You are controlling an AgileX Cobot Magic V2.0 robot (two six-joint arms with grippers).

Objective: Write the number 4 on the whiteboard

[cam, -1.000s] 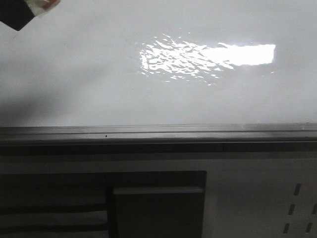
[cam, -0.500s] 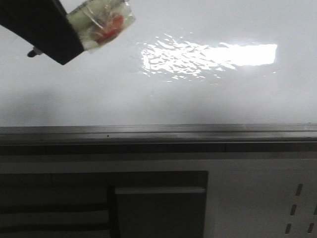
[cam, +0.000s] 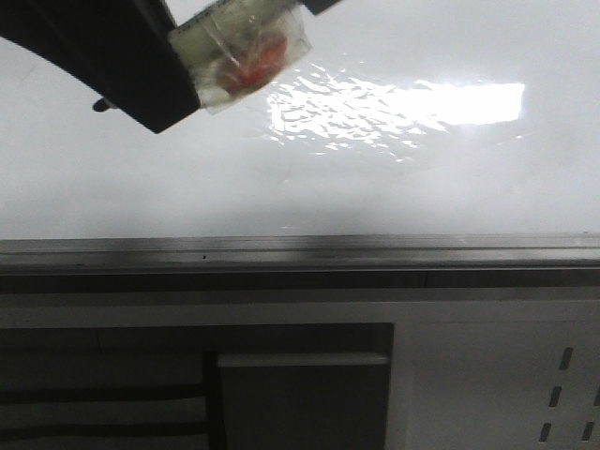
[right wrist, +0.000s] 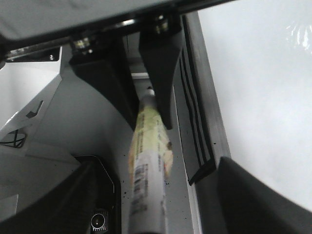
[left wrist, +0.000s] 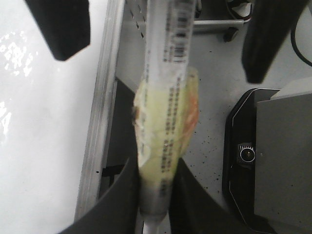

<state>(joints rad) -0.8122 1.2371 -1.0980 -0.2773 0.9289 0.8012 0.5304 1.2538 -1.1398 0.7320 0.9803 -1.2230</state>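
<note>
The whiteboard (cam: pixel 375 178) is glossy white with a bright glare patch and a grey bottom rail (cam: pixel 300 251). No number 4 or other marker stroke shows on it. My left gripper (cam: pixel 178 89) enters at the top left of the front view, shut on a marker (cam: pixel 246 52) wrapped in yellowish tape with a red patch. In the left wrist view its jaws (left wrist: pixel 156 170) clamp the taped marker (left wrist: pixel 168 97). My right gripper (right wrist: pixel 156 195) is open, with its fingers (left wrist: pixel 61 29) spread wide either side of the marker's other end (right wrist: pixel 148 165), apart from it.
Below the rail stands dark panelled furniture (cam: pixel 300 394), next to a white panel with slots (cam: pixel 553 394). In the wrist views the speckled grey floor (left wrist: pixel 214 122) and a black base with a round lens (left wrist: pixel 248 153) lie under the arms.
My left gripper with the taped marker has come in from the top left corner, moving down and to the right in front of the board. The board surface looks the same.
</note>
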